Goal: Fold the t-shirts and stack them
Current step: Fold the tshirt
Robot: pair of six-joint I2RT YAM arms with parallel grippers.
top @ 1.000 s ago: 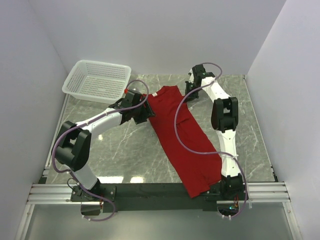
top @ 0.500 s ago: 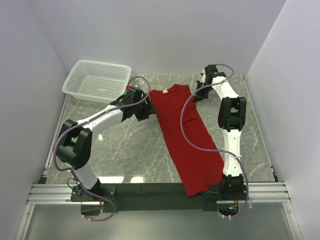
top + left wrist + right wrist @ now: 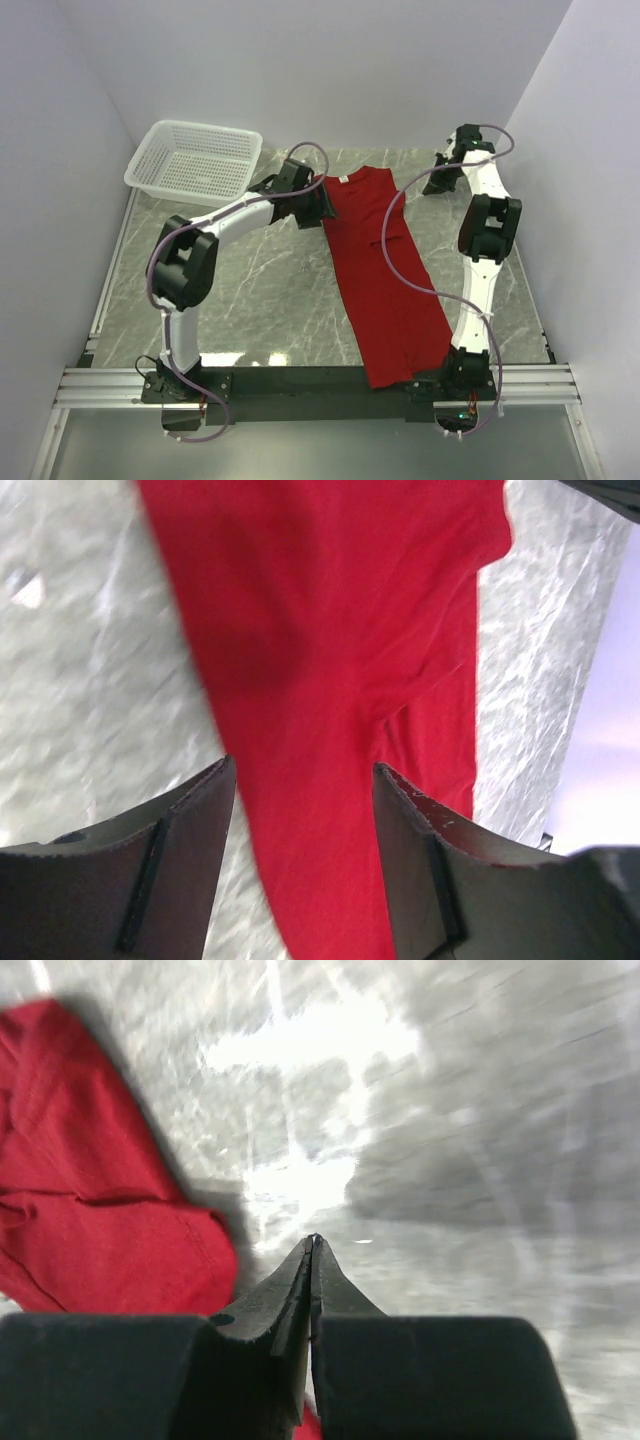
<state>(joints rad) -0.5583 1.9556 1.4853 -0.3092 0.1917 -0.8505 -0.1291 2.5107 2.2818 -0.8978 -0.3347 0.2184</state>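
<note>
One deep-red t-shirt (image 3: 370, 300), narrow strip w/ creases

Grey-veined marble counter (image 3: 270, 290) enclosed on three sides by plain white walls (image 3: 350, 60); aluminium rail (image 3: 110, 385) along its near edge; even, diffuse light, with soft glare on the stone.
</note>
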